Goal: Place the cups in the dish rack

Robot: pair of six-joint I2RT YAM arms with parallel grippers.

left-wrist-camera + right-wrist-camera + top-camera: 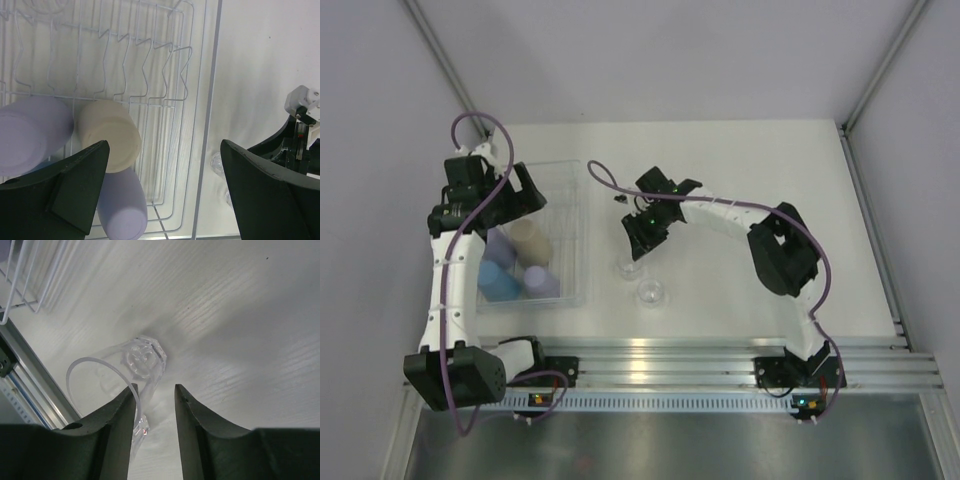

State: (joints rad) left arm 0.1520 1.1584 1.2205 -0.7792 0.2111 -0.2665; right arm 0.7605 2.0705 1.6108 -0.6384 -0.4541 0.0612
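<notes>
The clear dish rack (567, 182) lies at the left, its rim (207, 125) showing in the left wrist view. In it lie a lavender cup (500, 243), a beige cup (532, 240), a blue cup (498, 282) and a second lavender cup (542, 282). My left gripper (165, 146) hangs wide open above the beige cup (107, 132). Two clear cups stand on the table: one (650, 292) free, the other (628, 268) under my right gripper (638, 245). That clear cup (142, 357) has its wall between the narrowed jaws of the right gripper (156, 387), against the left finger, with a gap to the right one.
An aluminium rail (720, 355) runs along the table's near edge, close to the clear cups. The rack's wire insert (100, 60) spans its whole length. The right arm's purple cable (605, 178) loops over the table beside the rack.
</notes>
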